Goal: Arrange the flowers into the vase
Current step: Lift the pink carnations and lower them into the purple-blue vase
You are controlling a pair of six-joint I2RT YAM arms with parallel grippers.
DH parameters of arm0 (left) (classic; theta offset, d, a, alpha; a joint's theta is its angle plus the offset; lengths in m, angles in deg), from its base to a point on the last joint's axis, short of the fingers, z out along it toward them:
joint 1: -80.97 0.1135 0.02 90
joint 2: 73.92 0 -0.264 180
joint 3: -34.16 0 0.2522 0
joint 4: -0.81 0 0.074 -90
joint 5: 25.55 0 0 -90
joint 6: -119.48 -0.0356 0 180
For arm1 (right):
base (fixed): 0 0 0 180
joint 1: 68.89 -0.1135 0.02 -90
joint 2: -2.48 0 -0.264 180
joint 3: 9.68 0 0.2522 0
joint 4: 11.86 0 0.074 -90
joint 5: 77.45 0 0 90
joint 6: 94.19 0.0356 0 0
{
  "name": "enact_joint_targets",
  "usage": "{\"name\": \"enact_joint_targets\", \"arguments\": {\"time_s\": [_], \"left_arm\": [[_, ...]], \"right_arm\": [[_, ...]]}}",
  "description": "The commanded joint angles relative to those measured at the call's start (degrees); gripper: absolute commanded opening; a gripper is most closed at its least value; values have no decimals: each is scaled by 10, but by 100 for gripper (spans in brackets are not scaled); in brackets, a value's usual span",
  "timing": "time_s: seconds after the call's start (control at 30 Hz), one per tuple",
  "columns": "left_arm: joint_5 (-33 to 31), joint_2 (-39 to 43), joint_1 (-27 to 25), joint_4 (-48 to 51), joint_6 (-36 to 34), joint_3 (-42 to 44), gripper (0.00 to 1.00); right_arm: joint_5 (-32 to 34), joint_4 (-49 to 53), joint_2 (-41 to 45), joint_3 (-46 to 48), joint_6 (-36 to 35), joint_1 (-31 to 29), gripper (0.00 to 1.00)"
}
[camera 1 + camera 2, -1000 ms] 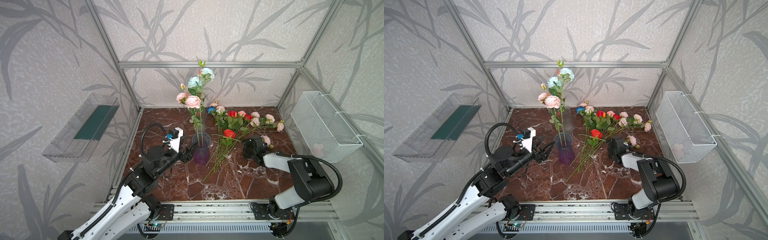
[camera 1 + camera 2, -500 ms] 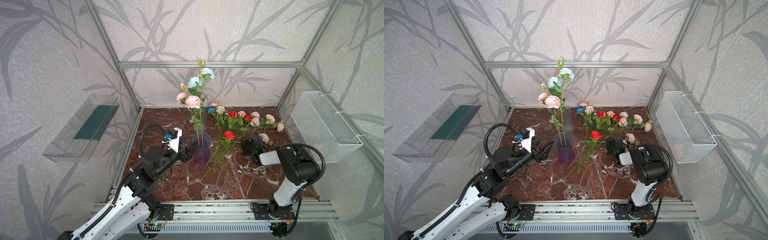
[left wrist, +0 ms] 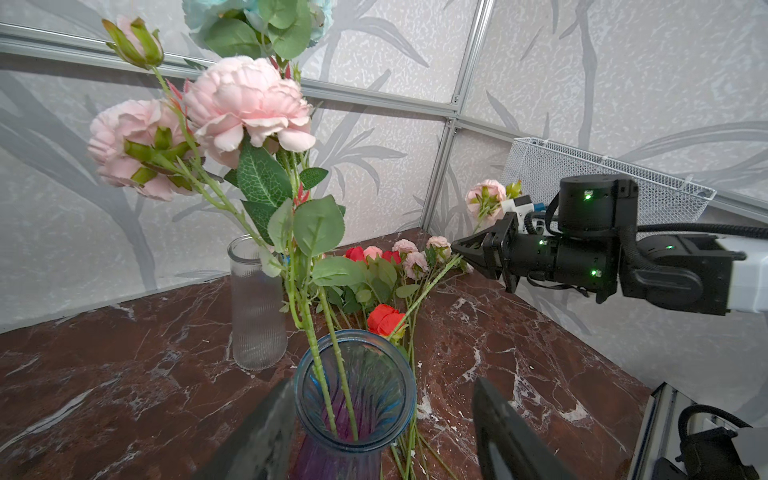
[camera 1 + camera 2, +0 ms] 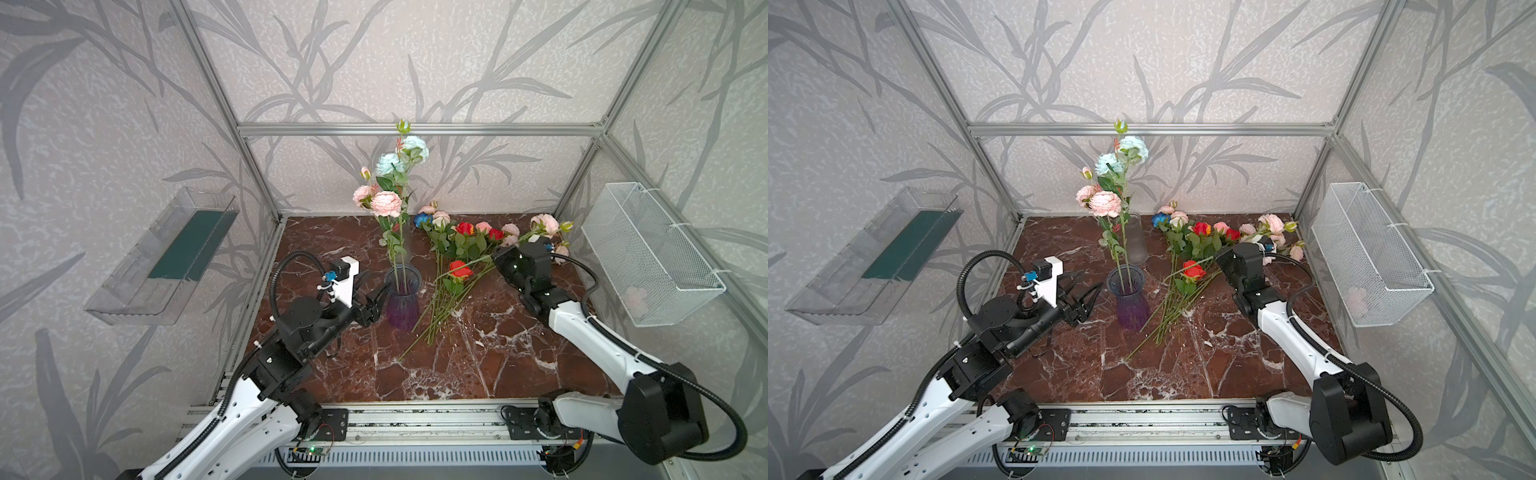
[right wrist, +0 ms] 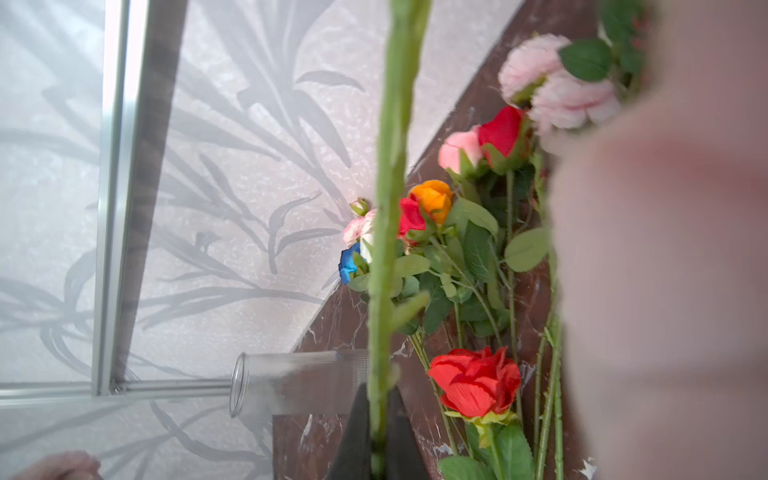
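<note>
A purple-and-blue glass vase (image 4: 402,300) (image 4: 1128,300) (image 3: 355,395) stands mid-table with two tall stems in it, pink peonies (image 3: 245,104) and pale teal blooms (image 4: 401,156). My left gripper (image 4: 374,291) (image 3: 382,419) is open, its fingers just left of the vase, pointing at it. Loose flowers (image 4: 457,245) (image 4: 1192,245) lie in a pile to the vase's right, a red rose (image 4: 459,269) (image 5: 473,386) nearest. My right gripper (image 4: 495,254) (image 3: 457,248) (image 5: 378,440) is shut on a green stem of a pink peony (image 4: 544,224), head end raised above the pile.
A clear ribbed glass vase (image 4: 1136,241) (image 3: 257,307) stands just behind the purple one. A white wire basket (image 4: 648,253) hangs on the right wall and a clear plastic tray (image 4: 166,257) on the left wall. Bare marble lies along the front.
The right jaws have closed on the peony stem, and the right gripper has risen and moved toward the back with it. The left arm has not moved.
</note>
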Motion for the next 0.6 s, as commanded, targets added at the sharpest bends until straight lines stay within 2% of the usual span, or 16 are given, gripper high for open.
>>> {"name": "enact_joint_targets", "arguments": {"time_s": [0.0, 0.1, 0.17, 0.23, 0.4, 0.57], "left_arm": [[-69, 18, -1, 20, -13, -2, 68], [-200, 23, -1, 50, 17, 3, 68], [-295, 23, 0, 89, 57, 3, 68], [-346, 26, 0, 118, 84, 10, 68], [-372, 49, 3, 144, 122, 34, 69], [-369, 72, 4, 141, 127, 46, 69]], "right_arm": [[54, 74, 23, -95, -196, -72, 7], [177, 86, 30, -191, -388, -170, 5], [196, 99, 15, -260, -464, -205, 5], [190, 122, -2, -325, -513, -228, 4], [169, 173, -31, -426, -564, -294, 4], [105, 219, -70, -465, -508, -311, 3]]}}
